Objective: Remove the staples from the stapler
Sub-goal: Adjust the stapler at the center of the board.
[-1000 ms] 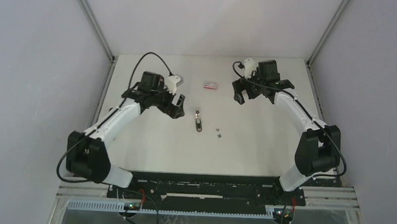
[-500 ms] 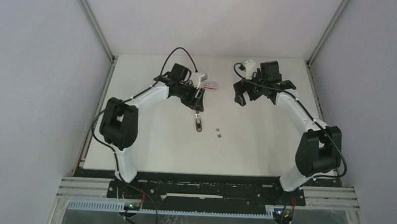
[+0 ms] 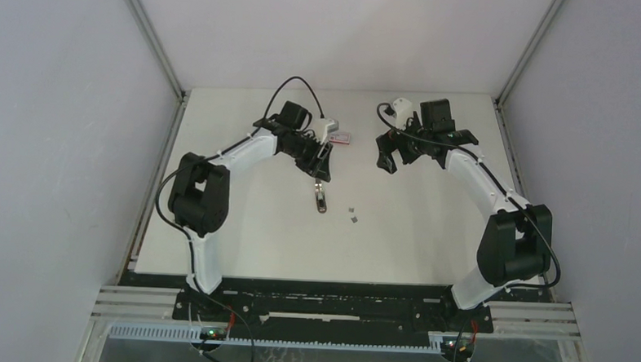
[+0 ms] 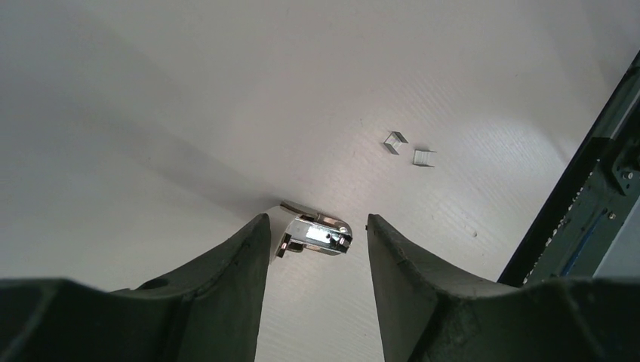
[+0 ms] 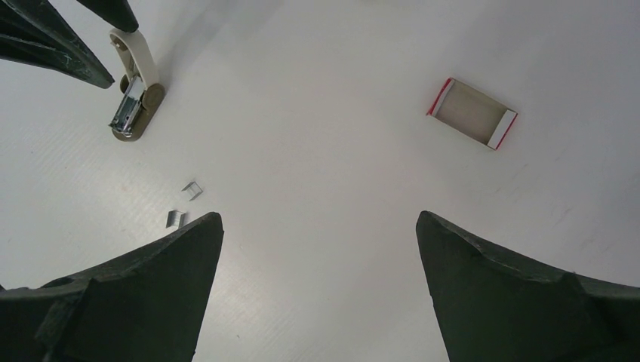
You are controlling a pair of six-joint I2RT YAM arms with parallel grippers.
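Between the parted left fingers (image 4: 226, 286), seemingly untouched, lies the chrome-tipped stapler (image 4: 315, 232), U-shaped staples (image 4: 424, 157) nearby; right fingers (image 5: 143, 286) spread wide.

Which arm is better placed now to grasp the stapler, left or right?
Left, probably. The left gripper hangs just over the stapler, which shows between its fingers; the right gripper stands open farther off.

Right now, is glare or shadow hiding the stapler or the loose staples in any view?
Left wrist: the stapler glints bright on its metal, with a soft shadow running off to its left; the staples are sharp. Right wrist: even light, with stapler, staples and box all clear. Top external: no glare, but the staples are mere specks.
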